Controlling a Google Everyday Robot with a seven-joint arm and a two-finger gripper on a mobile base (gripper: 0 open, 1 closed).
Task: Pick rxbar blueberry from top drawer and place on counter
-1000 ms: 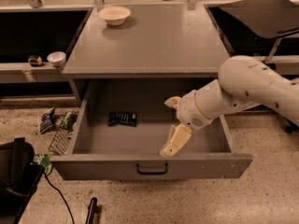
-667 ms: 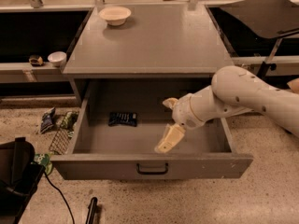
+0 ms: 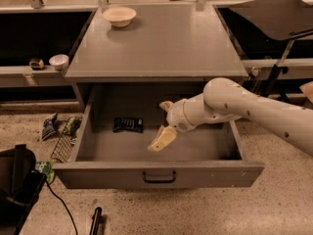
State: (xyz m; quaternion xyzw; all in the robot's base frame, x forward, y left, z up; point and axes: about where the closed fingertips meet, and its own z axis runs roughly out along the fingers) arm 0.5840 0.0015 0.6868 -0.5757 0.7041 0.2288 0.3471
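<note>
A: Where is the rxbar blueberry (image 3: 128, 125)?
B: Flat on the top drawer (image 3: 205, 173) floor, left of our gripper (image 3: 165, 123), which is spread wide and empty. We judge the bar light and slick; pinch across its narrow width.

No legible text; pincer (image 3: 159, 126) inside top drawer (image 3: 98, 174).

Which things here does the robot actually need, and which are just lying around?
Needed: rxbar blueberry; top drawer holding it; counter; gripper, open over the drawer, apart from the bar.
Lying about: bowl on the counter; snack packets on the floor; small cup on a side shelf.
</note>
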